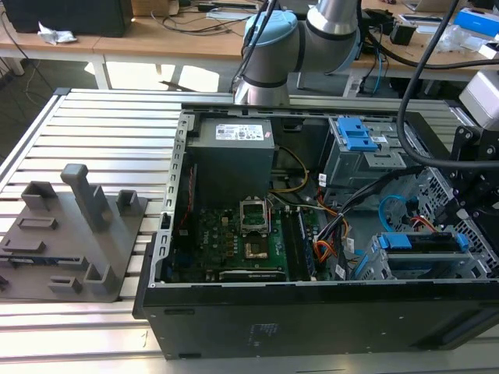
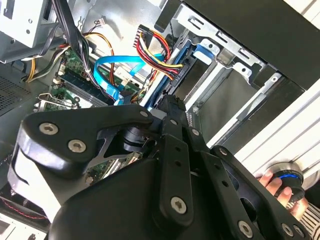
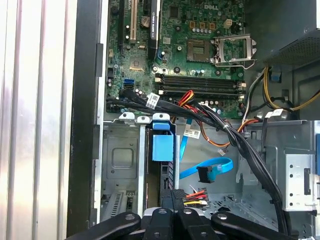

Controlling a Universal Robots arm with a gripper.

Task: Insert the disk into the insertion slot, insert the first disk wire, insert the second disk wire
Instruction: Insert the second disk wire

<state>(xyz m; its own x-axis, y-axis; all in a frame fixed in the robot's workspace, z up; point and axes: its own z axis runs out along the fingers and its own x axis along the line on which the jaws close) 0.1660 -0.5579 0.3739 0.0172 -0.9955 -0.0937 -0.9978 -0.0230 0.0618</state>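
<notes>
The disk (image 1: 421,262) sits in the insertion slot (image 1: 477,248) at the case's front corner on the exterior view's right, blue rails along it. My black gripper (image 1: 475,195) hangs just above it. In the first wrist view the fingers (image 3: 166,212) stand close together over the disk's edge (image 3: 167,175), beside its blue tab (image 3: 162,145). The first disk wire (image 3: 196,195), a short red, yellow and black bundle, ends in a connector right beside the fingertips. The second disk wire (image 3: 207,169), light blue, lies loose in a curl, its black plug free. In the second wrist view the gripper (image 2: 170,107) points at the bundle's connector (image 2: 176,75).
A thick black cable bundle (image 3: 235,135) crosses the case above the cage. The motherboard (image 1: 242,238) and power supply (image 1: 230,156) fill the case's other half. A taller grey bay with blue latches (image 1: 359,140) stands behind. A grey fixture (image 1: 74,234) lies outside. A person's hand (image 2: 272,182) holds a device.
</notes>
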